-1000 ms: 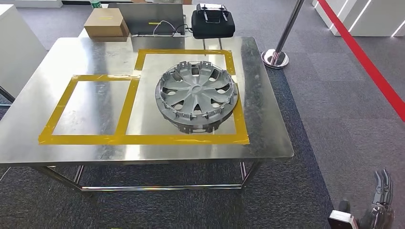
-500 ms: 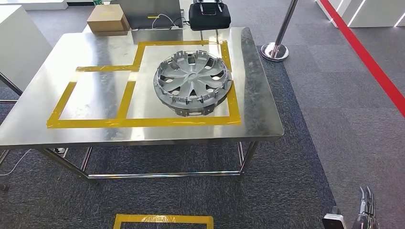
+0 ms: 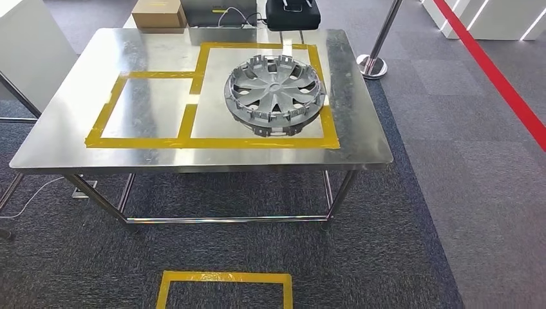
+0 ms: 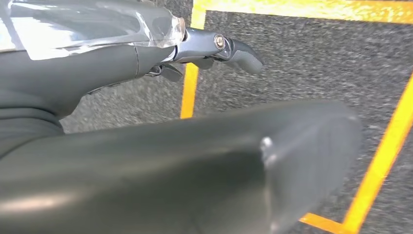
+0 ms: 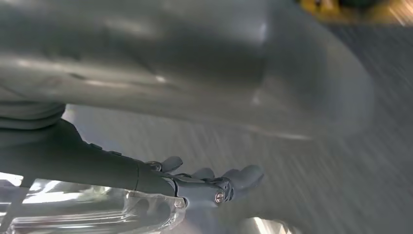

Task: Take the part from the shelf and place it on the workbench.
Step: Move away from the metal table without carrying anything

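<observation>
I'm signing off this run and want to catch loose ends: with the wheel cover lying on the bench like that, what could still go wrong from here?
1. The wheel cover overlaps the yellow tape on its right, so it may fail a check for lying fully within the marked square.
2. It sits toward the right edge of the workbench; a bump there might push it off.
3. The left hand and right hand hang low over the carpet, and could catch the bench frame if the robot moves back in to the bench.
</observation>
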Motion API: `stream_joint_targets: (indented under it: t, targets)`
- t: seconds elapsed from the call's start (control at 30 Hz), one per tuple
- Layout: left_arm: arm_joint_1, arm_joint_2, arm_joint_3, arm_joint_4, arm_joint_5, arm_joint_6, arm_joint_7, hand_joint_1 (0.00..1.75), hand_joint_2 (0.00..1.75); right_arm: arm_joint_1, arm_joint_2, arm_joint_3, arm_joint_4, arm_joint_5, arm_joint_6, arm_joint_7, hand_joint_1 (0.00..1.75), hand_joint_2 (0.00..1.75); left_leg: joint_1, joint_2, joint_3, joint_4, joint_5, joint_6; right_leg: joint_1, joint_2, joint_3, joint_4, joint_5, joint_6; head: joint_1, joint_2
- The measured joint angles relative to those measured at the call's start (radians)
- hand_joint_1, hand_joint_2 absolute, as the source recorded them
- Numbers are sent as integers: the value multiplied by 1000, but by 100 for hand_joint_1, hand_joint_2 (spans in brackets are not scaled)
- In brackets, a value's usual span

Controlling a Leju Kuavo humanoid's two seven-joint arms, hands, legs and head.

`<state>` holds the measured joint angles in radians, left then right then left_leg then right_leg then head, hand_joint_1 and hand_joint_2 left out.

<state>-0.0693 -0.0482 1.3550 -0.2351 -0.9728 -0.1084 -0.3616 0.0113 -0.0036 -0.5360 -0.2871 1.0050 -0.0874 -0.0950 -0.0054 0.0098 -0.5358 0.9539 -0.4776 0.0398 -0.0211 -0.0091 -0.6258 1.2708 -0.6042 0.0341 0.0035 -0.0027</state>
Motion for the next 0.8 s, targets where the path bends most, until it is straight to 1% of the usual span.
stream_joint_targets:
  t: [0.03,0.07,0.1,0.13,0.17,0.2,0.23,0.27,0.3,0.33,0.37,0.4,0.43,0.47,0.5,0.53,0.57,0.6,0.63,0.67,0.7,0.73,0.77,0.8]
  targets:
    - [0,0,0,0,0,-2,0,0,0,-5,3,0,12,-4,19,11,0,0,-3,1,-9,0,9,0,3,0,46,-54,28,-9,0,0]
    - [-1,-2,0,1,0,-3,0,0,0,-10,5,0,21,-6,32,17,0,0,-5,2,-16,1,17,-1,8,2,105,-136,49,-21,0,0]
    - [-1,-3,0,2,0,-3,0,0,0,-15,6,0,28,-7,39,20,0,0,-7,2,-22,1,25,-3,13,2,160,-222,59,-31,0,0]
    - [-2,-4,0,3,0,-4,0,0,0,-21,7,0,35,-9,44,23,0,0,-8,3,-27,2,33,-6,18,3,200,-290,61,-39,-1,0]
    - [-2,-5,0,4,-1,-4,0,0,0,-26,6,0,41,-9,46,24,0,0,-8,5,-31,2,41,-11,23,3,222,-330,57,-43,-1,0]
    - [-3,-5,0,5,-1,-4,0,0,0,-29,6,0,46,-10,48,26,0,0,-8,6,-34,2,50,-17,26,3,224,-345,58,-44,-1,0]
    - [-3,-4,0,5,-1,-4,0,0,0,-32,7,0,51,-10,51,28,0,0,-6,6,-39,3,54,-23,26,2,217,-347,65,-47,0,0]
    - [-2,-4,0,6,-1,-5,0,0,0,-34,8,0,56,-9,55,31,0,0,-4,4,-46,9,46,-29,24,0,207,-348,75,-52,1,0]
    - [-2,-4,-1,6,-2,-6,1,0,0,-36,9,0,59,-7,60,36,0,0,-3,0,-57,29,19,-35,22,-2,194,-349,87,-57,0,0]
    - [-2,-3,-1,7,-2,-7,1,0,0,-38,10,0,63,-6,65,45,0,0,-1,-4,-73,69,-26,-41,19,-4,179,-349,99,-61,-2,0]
    - [-2,-3,-1,7,-4,-10,1,0,0,-40,10,-1,65,-5,70,55,0,0,2,-6,-90,127,-81,-47,19,-5,163,-347,110,-64,-4,0]
    - [-2,-3,-1,7,-6,-13,1,0,0,-40,10,-2,66,-4,75,69,0,0,5,-8,-107,195,-129,-52,18,-6,146,-344,121,-64,-6,0]
    - [-3,-3,-1,7,-8,-16,1,0,0,-40,10,-3,68,-3,79,82,0,0,7,-8,-118,257,-154,-56,18,-7,128,-339,132,-62,-7,0]
    - [-3,-3,-1,8,-10,-20,1,0,0,-40,10,-3,69,-3,83,95,0,0,10,-8,-117,299,-154,-59,16,-7,109,-332,142,-60,-7,0]
    - [-3,-3,-1,8,-13,-22,1,0,0,-41,10,-4,70,-2,86,107,0,0,13,-8,-102,307,-130,-62,14,-8,89,-323,151,-56,-7,0]
    - [-3,-3,-1,8,-14,-23,1,0,0,-41,10,-5,71,-3,89,118,0,0,16,-8,-70,283,-99,-65,11,-8,70,-312,159,-51,-7,0]
    - [-4,-4,-1,8,-15,-24,1,0,0,-42,9,-8,72,-5,90,129,0,0,20,-8,-21,227,-74,-68,9,-8,53,-300,165,-45,-7,0]
    - [-5,-5,-1,8,-15,-25,1,0,0,-42,8,-12,73,-12,90,141,0,0,23,-8,37,150,-69,-71,8,-8,37,-288,171,-39,-9,0]
    - [-7,-6,-2,8,-15,-26,1,0,0,-43,8,-19,74,-22,92,154,0,0,25,-10,85,80,-79,-70,8,-8,25,-277,177,-32,-9,0]
    - [-9,-8,-2,9,-15,-27,0,0,0,-45,7,-28,74,-36,95,169,0,0,25,-12,118,29,-94,-68,9,-8,16,-270,184,-25,-10,0]
    - [-10,-9,-2,9,-15,-29,1,0,0,-47,7,-38,75,-50,100,184,0,0,23,-14,130,3,-106,-63,10,-9,10,-267,193,-19,-10,0]
    - [-9,-11,-2,10,-15,-31,3,0,0,-48,8,-49,75,-62,106,197,0,0,21,-15,124,-1,-108,-53,9,-8,7,-268,203,-13,-10,0]
    - [-7,-12,-2,10,-16,-32,6,0,0,-48,8,-61,76,-72,112,208,0,0,21,-12,114,1,-102,-43,6,-7,3,-267,204,-7,-10,0]
    - [-5,-14,-2,11,-17,-33,10,0,0,-48,9,-71,78,-78,117,216,0,0,21,-10,103,2,-92,-30,4,-6,-3,-255,186,-2,-8,0]
